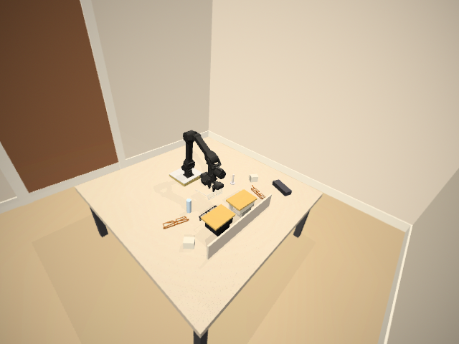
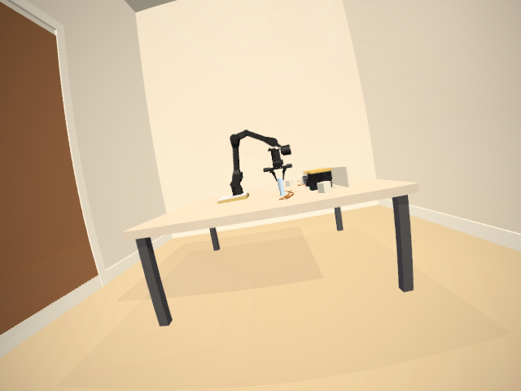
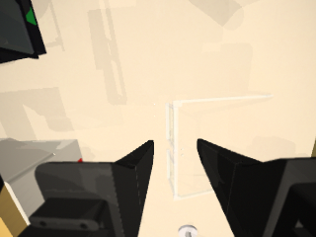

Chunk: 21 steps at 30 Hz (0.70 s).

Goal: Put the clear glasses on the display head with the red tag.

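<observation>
The clear glasses (image 3: 176,123) (image 1: 209,196) lie on the table below my gripper (image 3: 175,143) (image 1: 214,190) (image 2: 279,179). In the wrist view their front runs up and down between the fingertips, and the temples reach right. My gripper is part-way open and empty, a little above them. The pale grey head (image 3: 44,150) (image 1: 241,209) is at the wrist view's lower left, with its red tag (image 3: 80,160) just showing above a finger. The black head (image 1: 217,226) (image 2: 319,180) has a green tag (image 3: 31,17). The grey head's nose and ears cannot be made out.
Orange boards (image 1: 217,216) (image 1: 241,199) cover both heads, with a low wall (image 1: 241,226) behind. Dark glasses (image 1: 202,216) sit on the black head. A blue cylinder (image 1: 188,206) (image 2: 281,186), brown glasses (image 1: 176,222) (image 1: 257,192), white blocks (image 1: 188,242) (image 1: 253,178) and a dark case (image 1: 281,187) stand around.
</observation>
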Available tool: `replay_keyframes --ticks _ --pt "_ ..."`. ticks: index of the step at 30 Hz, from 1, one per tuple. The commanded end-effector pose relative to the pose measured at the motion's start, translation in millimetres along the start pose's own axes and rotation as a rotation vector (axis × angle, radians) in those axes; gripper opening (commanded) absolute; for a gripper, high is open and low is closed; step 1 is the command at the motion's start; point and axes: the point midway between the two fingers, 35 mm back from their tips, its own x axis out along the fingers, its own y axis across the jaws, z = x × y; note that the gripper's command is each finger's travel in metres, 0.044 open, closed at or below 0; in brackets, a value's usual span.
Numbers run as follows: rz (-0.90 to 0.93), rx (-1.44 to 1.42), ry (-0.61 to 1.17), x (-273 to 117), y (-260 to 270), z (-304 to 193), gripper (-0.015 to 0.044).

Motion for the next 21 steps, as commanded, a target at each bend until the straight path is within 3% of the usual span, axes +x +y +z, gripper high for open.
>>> replay_keyframes --ticks 1,3,21 --pt "-0.002 0.003 -0.003 -3 -6 0 0.0174" --pt "-0.002 0.003 -0.003 -3 -6 0 0.014" --pt "-0.002 0.003 -0.003 14 -5 0 0.014"
